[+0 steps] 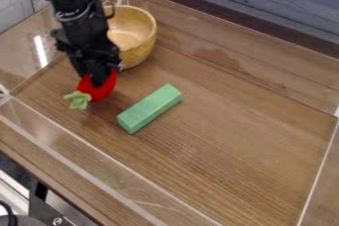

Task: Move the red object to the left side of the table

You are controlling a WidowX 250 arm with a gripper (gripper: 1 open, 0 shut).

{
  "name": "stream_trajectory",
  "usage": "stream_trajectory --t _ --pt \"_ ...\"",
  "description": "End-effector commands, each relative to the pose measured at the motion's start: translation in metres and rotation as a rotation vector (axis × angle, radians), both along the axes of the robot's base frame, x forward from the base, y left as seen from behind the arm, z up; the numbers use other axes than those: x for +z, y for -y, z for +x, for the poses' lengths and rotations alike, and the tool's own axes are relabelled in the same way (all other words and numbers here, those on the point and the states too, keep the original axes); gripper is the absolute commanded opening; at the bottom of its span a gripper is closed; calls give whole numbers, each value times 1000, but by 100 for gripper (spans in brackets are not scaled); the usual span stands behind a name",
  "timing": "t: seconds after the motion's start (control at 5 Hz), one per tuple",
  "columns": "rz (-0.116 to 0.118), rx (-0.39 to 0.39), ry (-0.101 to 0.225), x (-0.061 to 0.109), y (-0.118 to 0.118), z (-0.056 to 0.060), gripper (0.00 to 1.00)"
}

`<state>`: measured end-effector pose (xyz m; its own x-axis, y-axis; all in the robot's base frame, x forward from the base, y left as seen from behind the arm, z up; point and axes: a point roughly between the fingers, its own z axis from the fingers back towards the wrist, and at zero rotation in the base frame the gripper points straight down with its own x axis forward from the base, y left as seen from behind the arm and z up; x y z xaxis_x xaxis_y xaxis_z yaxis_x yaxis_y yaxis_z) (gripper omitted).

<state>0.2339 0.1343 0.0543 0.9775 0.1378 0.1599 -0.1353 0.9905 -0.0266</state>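
Gripper: gripper [93, 78] points down with its jaws clamped on the red toy fruit [94, 84].
Red toy fruit location: on the left part of the wood-grain table [239, 121], just in front of the wooden bowl [129, 34] and near the left acrylic wall [30, 54]; whether it rests on the surface or hangs just above it cannot be told from this view.
Green block: green block [149, 108] lies to the right of the fruit, apart from it, running diagonally.
Risk, premature drop: if the fruit is off the wood when the jaws part, an oval shape would likely roll, possibly back toward the centre or against the block.
Risk, bowl contact: the arm stands close beside the bowl rim; a drift toward the back could nudge the bowl.
Risk, wall contact: carrying further left could press the leafy cap or the fingers against the clear wall, which is hard to see.
Risk, slip in the grip: only the upper part of the fruit appears pinched, so a sudden stop could twist it out.
Fruit pointing: pale green leafy cap [77, 99] sticks out to the lower left, toward the near-left corner.
Fruit long axis: runs diagonally from the gripper down-left to the cap, tilted rather than upright.
Task judgement: fruit seems already on the left side; release looks like the remaining step.
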Motion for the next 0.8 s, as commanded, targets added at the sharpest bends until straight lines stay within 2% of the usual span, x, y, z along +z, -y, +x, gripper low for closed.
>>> stream_trajectory --t 0.0,0.6 --pt "38 -5 9 -4 -12 -2 0" --pt "43 5 -17 -12 -13 -4 0"
